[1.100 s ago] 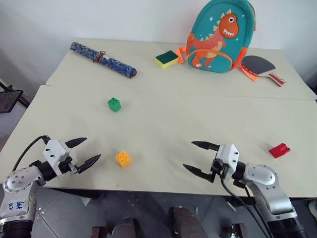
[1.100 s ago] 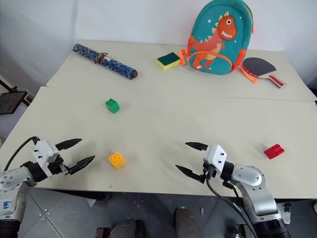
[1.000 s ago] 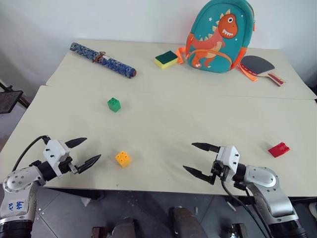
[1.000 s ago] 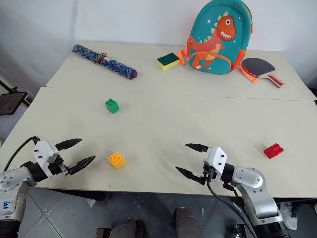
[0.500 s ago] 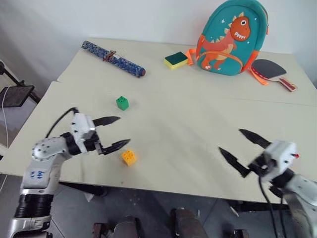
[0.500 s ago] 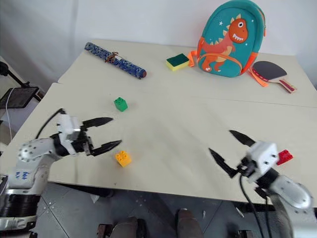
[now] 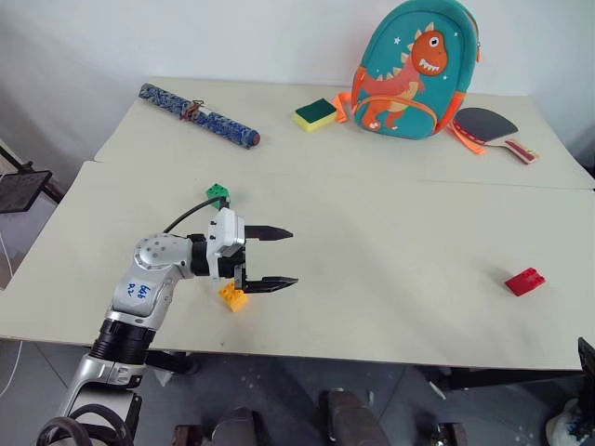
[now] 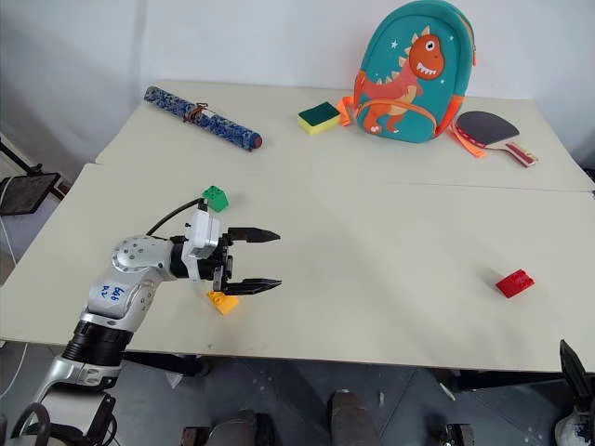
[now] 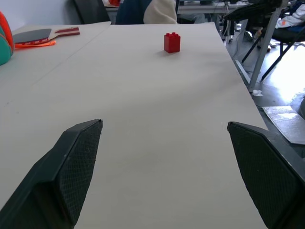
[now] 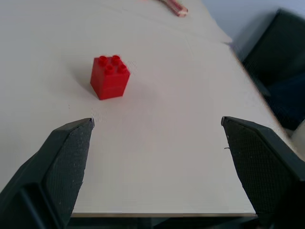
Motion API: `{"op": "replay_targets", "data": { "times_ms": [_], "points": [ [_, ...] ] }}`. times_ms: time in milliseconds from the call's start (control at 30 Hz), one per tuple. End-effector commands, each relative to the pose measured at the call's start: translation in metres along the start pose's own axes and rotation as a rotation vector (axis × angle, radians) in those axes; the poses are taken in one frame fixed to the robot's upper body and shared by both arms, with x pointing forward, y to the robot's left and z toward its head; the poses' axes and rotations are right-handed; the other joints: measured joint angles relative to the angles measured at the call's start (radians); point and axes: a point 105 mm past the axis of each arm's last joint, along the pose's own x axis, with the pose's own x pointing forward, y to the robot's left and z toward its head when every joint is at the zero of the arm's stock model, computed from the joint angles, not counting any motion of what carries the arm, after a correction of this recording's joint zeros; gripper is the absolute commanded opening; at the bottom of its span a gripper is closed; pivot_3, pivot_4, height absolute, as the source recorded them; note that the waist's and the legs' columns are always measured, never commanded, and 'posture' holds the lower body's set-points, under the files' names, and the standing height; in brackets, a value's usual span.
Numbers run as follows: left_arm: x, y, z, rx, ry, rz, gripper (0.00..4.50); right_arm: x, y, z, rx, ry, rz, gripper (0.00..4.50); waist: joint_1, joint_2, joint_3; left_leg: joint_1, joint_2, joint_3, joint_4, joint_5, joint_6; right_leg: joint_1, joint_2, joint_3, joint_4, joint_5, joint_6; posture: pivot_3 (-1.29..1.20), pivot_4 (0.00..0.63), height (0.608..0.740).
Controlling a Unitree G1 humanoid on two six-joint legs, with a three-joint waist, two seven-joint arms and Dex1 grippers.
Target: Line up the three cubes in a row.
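Note:
The green cube (image 7: pixel 218 191) sits on the near table, left of centre. Closer to the front edge lies the yellow-orange cube (image 7: pixel 232 297), partly covered by my left gripper (image 7: pixel 291 257). That gripper is open and empty, held level well above the table and pointing right past the cube. Far to the right rests the red cube (image 7: pixel 525 281) (image 9: pixel 172 42), also seen ahead between the left fingers. My right gripper (image 10: pixel 157 121) is open and empty near the table's front right edge, with the red cube (image 10: pixel 110 76) a short way beyond its fingertips.
On the far table stand a teal dinosaur backpack (image 7: pixel 409 70), a yellow-and-green sponge (image 7: pixel 313 112), a table tennis paddle (image 7: pixel 488 124) and a blue patterned roll (image 7: pixel 197 114). A seam (image 7: pixel 372 177) divides the two tables. Bare tabletop stretches between the yellow-orange and red cubes.
My left gripper has swung right and inward over the table, ending beside the yellow-orange cube. My right arm has pulled back and to the right, toward the table's front right edge. The camera shifted too.

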Motion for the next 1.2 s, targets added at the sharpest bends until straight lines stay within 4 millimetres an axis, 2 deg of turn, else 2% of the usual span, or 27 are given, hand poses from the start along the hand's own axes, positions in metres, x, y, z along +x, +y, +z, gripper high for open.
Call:
{"op": "replay_targets", "data": {
  "times_ms": [33,167,267,333,433,500,667,767,900,1000,1067,1100,1167,1200],
  "points": [
    [0.004,0.000,0.005,0.026,-0.011,-0.023,4.47,0.021,-0.001,0.010,-0.024,0.025,0.105,4.50,-0.002,0.000,0.000,0.000,0.000,0.000,0.000,0.000,0.001,0.001,0.000,0.001,0.000,0.001,0.001,0.00,0.150,0.740],
    [0.006,-0.004,0.006,0.007,-0.010,-0.060,4.47,0.048,-0.004,0.016,-0.100,0.070,0.241,4.50,0.002,0.000,0.000,0.000,-0.001,-0.001,0.001,0.000,0.002,0.001,0.000,0.002,-0.002,0.001,0.002,0.00,0.150,0.740],
    [0.005,-0.008,0.006,0.019,0.000,-0.063,4.47,0.089,-0.018,0.023,-0.145,0.119,0.285,4.50,-0.002,0.001,0.001,-0.001,0.000,-0.001,0.003,0.000,0.002,0.002,0.001,0.002,-0.004,0.002,0.003,0.00,0.150,0.740],
    [0.003,-0.009,0.006,0.021,0.002,-0.050,4.47,0.105,-0.024,0.020,-0.147,0.181,0.309,4.50,-0.008,0.004,0.003,-0.002,0.000,0.000,0.006,-0.001,0.005,0.002,0.001,0.003,-0.005,0.004,0.006,0.00,0.150,0.740],
    [0.000,-0.010,0.006,0.013,-0.002,-0.026,4.47,0.119,-0.028,0.024,-0.178,0.187,0.333,4.50,0.000,0.005,0.003,-0.003,0.000,0.000,0.007,-0.001,0.005,0.002,0.001,0.002,-0.005,0.004,0.007,0.00,0.150,0.740],
    [-0.002,-0.010,0.005,0.010,0.001,-0.012,4.47,0.125,-0.022,0.026,-0.134,0.199,0.390,4.50,0.001,0.006,0.003,-0.003,0.000,0.000,0.007,-0.001,0.005,0.002,0.001,0.001,-0.005,0.004,0.007,0.00,0.150,0.740],
    [-0.003,-0.011,0.006,0.009,0.007,0.003,4.47,0.132,-0.020,0.015,-0.143,0.295,0.439,4.50,0.009,0.006,0.003,-0.004,0.000,0.000,0.010,-0.002,0.005,0.002,0.000,0.002,-0.005,0.004,0.008,0.00,0.150,0.740],
    [-0.005,-0.010,0.007,0.018,0.014,0.009,4.50,0.133,-0.019,0.015,-0.113,0.313,0.459,3.85,0.009,0.006,0.004,-0.004,0.000,0.000,0.011,-0.002,0.005,0.002,0.000,0.002,-0.004,0.004,0.008,0.00,0.150,0.740],
    [-0.009,-0.005,0.007,0.033,0.024,0.033,4.50,0.136,-0.016,0.023,-0.124,0.248,0.480,2.50,0.008,0.007,0.003,-0.003,0.001,0.000,0.011,-0.002,0.005,0.002,0.001,0.003,-0.004,0.005,0.008,0.00,0.150,0.740],
    [-0.010,-0.002,0.008,0.043,0.025,0.046,4.50,0.139,-0.007,0.034,-0.132,0.188,0.517,1.50,0.007,0.008,0.003,-0.003,0.001,0.001,0.011,-0.002,0.005,0.002,0.001,0.003,-0.004,0.005,0.008,0.00,0.150,0.740],
    [-0.014,0.001,0.008,0.048,0.032,0.062,4.50,0.140,0.014,0.049,-0.166,0.146,0.633,1.49,0.006,0.008,0.003,-0.003,0.001,0.001,0.011,-0.002,0.005,0.002,0.001,0.003,-0.004,0.005,0.008,0.00,0.150,0.740],
    [-0.018,0.003,0.006,0.053,0.042,0.072,4.50,0.139,0.032,0.059,-0.217,0.129,0.724,1.49,0.004,0.009,0.003,-0.003,0.001,0.001,0.011,-0.002,0.005,0.002,0.001,0.003,-0.004,0.005,0.008,0.00,0.150,0.740],
    [-0.026,0.006,0.003,0.051,0.060,0.096,4.50,0.133,0.086,0.080,-0.325,0.111,0.971,1.49,-0.010,0.009,0.003,-0.003,0.001,0.001,0.011,-0.002,0.004,0.001,0.001,0.004,-0.002,0.005,0.008,0.00,0.150,0.740],
    [-0.028,0.007,0.002,0.049,0.064,0.102,4.50,0.130,0.102,0.085,-0.354,0.113,1.035,1.49,-0.015,0.009,0.003,-0.003,0.002,0.001,0.011,-0.002,0.004,0.001,0.001,0.004,0.000,0.005,0.008,0.00,0.150,0.740]
  ]
}}
